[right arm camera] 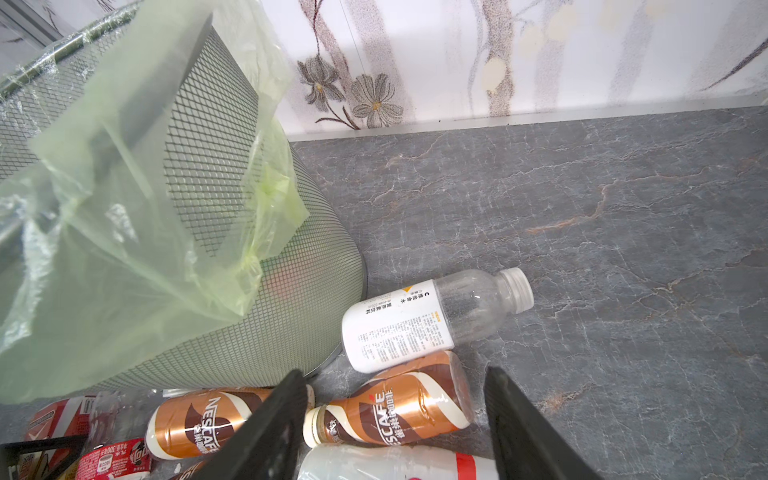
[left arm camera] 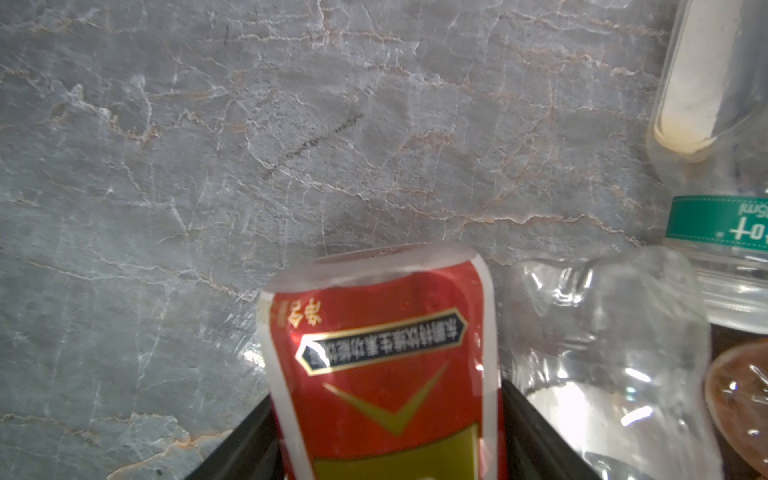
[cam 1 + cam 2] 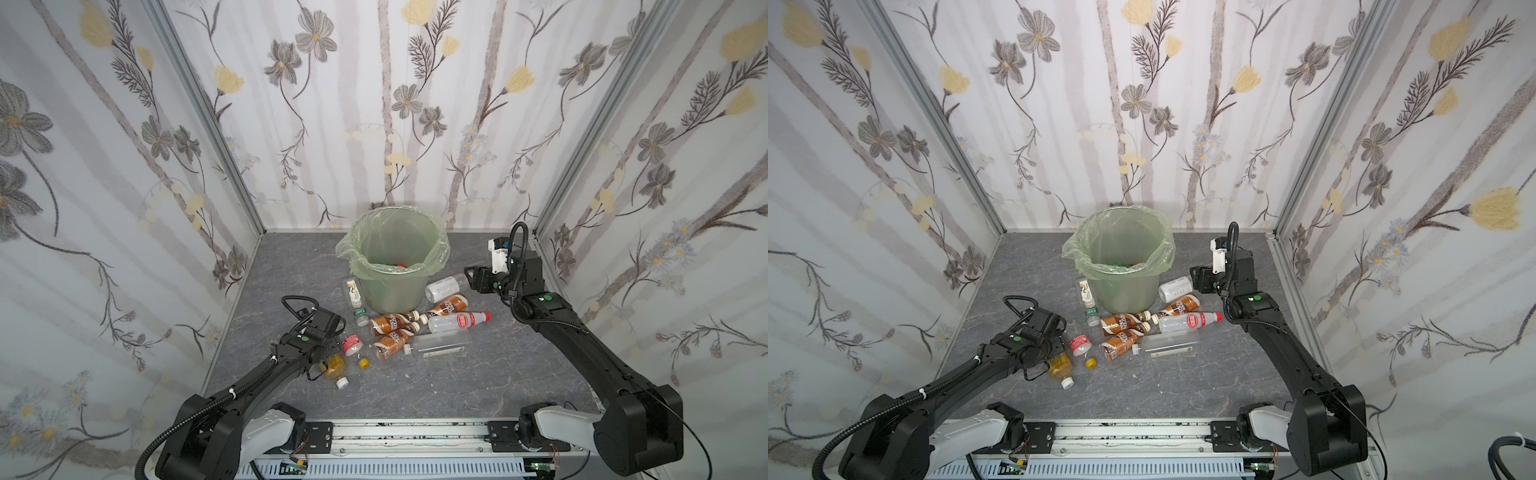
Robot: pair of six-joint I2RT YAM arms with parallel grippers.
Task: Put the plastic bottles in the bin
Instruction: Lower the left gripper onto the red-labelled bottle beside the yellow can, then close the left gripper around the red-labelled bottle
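Nearest, lower left of centre in both top views, an amber bottle (image 3: 334, 366) is found lying on the table (image 3: 415, 390), partly covered by the left arm. Just beyond it the left gripper (image 2: 386, 399) is set low around a red-labelled bottle (image 2: 374, 332). In the left wrist view the jaws are seen close against both flanks, presumably for a lift, though whether the bottle is actually clamped cannot be told.

At centre, brown-and-white bottles (image 3: 392, 323) and a clear bottle (image 3: 442, 344) are noted lying flat, not yet collected. Behind them the bin (image 3: 390, 291) stands upright, with a white-labelled bottle (image 1: 399, 324) just beside its foot. A few items are glimpsed inside.

Right of the bin, the right gripper (image 1: 395, 372) is held raised, jaws moderately apart and empty. It is judged to be waiting its turn.
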